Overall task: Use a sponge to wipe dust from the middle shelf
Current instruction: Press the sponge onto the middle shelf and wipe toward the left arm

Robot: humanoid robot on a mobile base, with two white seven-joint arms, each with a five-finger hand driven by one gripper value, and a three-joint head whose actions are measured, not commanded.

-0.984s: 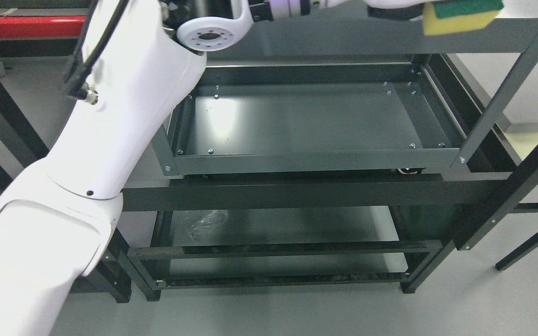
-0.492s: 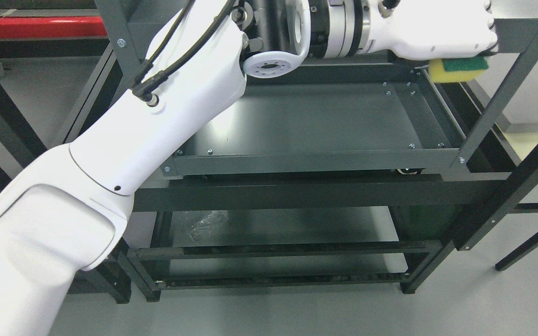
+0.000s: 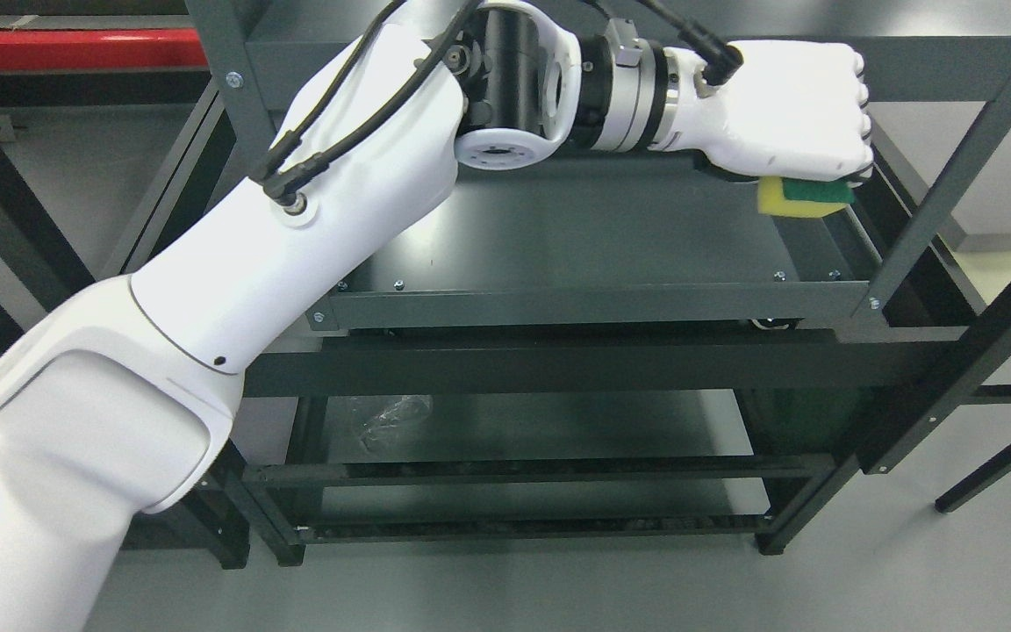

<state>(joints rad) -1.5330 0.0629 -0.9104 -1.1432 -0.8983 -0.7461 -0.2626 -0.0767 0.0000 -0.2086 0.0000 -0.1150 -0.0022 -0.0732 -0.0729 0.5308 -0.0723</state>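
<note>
At lower left, arm: white left arm reaches up and across the rack.
Middle shelf (image 3: 576,237): dark metal tray, bare.
Left hand (image 3: 786,110): fingers curled around the sponge.
Sponge (image 3: 799,197): yellow-green, under the palm, over the shelf's far right corner.

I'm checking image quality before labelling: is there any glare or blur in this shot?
Head view: soft glare on the middle shelf left of centre; the left hand and sponge look sharp; frame edges show mild bending of straight bars.
</note>
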